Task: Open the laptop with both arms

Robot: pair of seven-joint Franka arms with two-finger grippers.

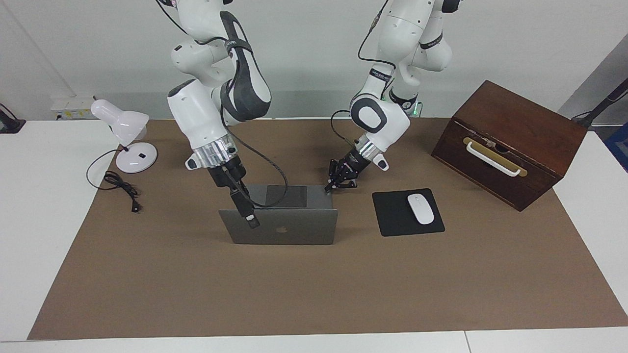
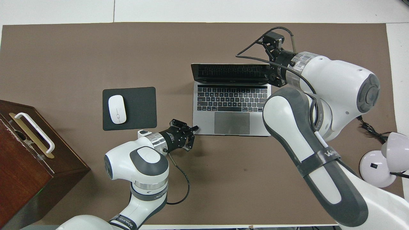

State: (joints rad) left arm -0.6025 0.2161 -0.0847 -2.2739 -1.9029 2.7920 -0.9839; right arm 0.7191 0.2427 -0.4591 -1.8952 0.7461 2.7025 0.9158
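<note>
The silver-grey laptop [image 1: 294,230] stands open in the middle of the brown mat, its lid tilted back past upright. Its dark keyboard [image 2: 231,99] and screen [image 2: 230,72] show in the overhead view. My right gripper [image 1: 239,193] is at the lid's top edge, at the corner toward the right arm's end [image 2: 272,76]; the wrist hides its tips. My left gripper [image 1: 329,188] is shut, its tips resting on the base's corner nearest the robots, toward the left arm's end [image 2: 195,128].
A black mouse pad [image 1: 392,215] with a white mouse [image 1: 420,208] lies beside the laptop toward the left arm's end. A brown wooden box [image 1: 510,142] stands past the pad. A white desk lamp [image 1: 125,132] and its cable [image 1: 122,189] are at the right arm's end.
</note>
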